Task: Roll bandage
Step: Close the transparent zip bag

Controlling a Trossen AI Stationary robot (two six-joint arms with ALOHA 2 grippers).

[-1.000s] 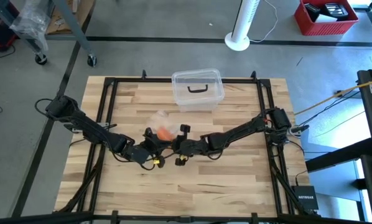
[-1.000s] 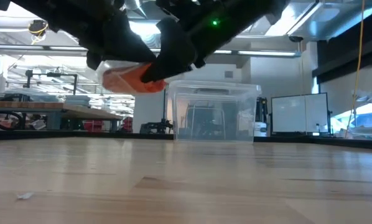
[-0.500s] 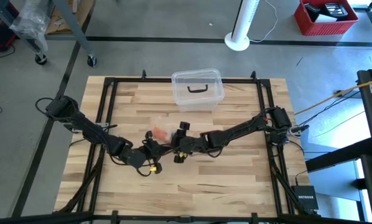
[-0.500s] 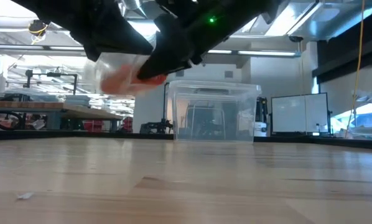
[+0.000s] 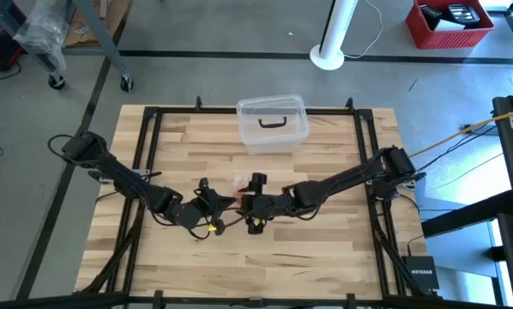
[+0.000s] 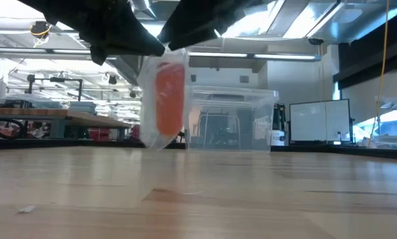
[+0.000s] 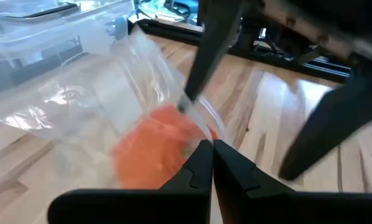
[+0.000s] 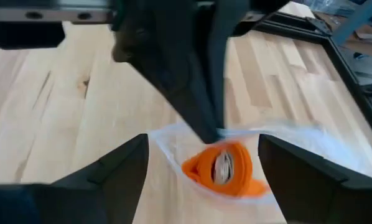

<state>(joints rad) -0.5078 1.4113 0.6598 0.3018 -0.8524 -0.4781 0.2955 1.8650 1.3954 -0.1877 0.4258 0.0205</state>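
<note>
The orange bandage point(image 6: 170, 99) is a small roll inside a clear plastic wrapper point(image 6: 160, 129). The wrapper hangs above the table's middle. My left gripper point(image 7: 212, 149) is shut on the wrapper, just above the roll point(image 7: 155, 146). My right gripper point(image 8: 204, 180) stands open close by on the wrapper's right side. Its two fingers are spread wide on either side of the roll point(image 8: 223, 167) and touch nothing. From above, the wrapper point(image 5: 239, 184) shows between the two grippers. My left gripper pinches the clear wrapper by its upper edge point(image 7: 195, 121) between the two fingertips, which come at it nearly level from the table's left. The wrapper hangs upright below the fingers with the orange roll inside it. Its lower end point(image 6: 155, 143) is off the table.
A clear plastic box point(image 5: 272, 123) with a black handle stands at the far middle of the table, behind the wrapper in the low view point(image 6: 232, 119). Black frame rails point(image 5: 145, 172) run along the table's sides. A small scrap point(image 6: 27, 208) lies near the front left.
My right gripper has opened, let go of the wrapper, risen and drawn back a little toward the table's right. The wrapper with the bandage, held sideways between both grippers before, has swung down and now hangs upright from my left gripper.
</note>
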